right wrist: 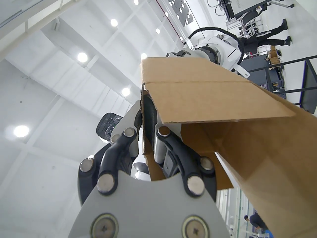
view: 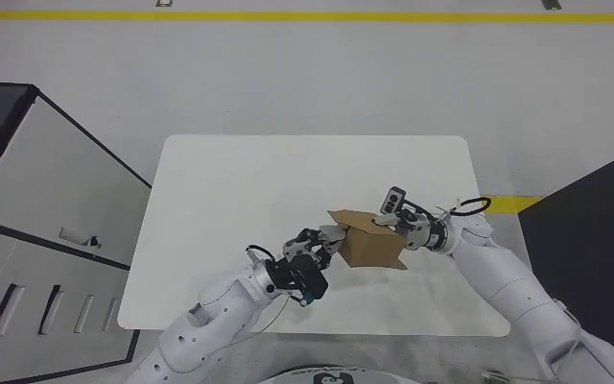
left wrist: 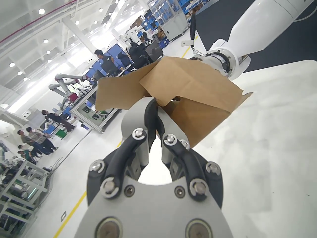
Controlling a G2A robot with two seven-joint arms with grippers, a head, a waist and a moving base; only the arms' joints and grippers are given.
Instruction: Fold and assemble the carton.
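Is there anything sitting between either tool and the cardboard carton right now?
Nothing visible stands between them. The left tool is shut on a flap edge of the brown cardboard carton, and the right tool is shut on a wall edge at its opposite side, so both are in direct contact with it.

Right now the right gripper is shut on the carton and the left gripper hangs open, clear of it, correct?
No: the left gripper is shut on a flap of the carton too, per the left wrist view. The right gripper is shut on it.
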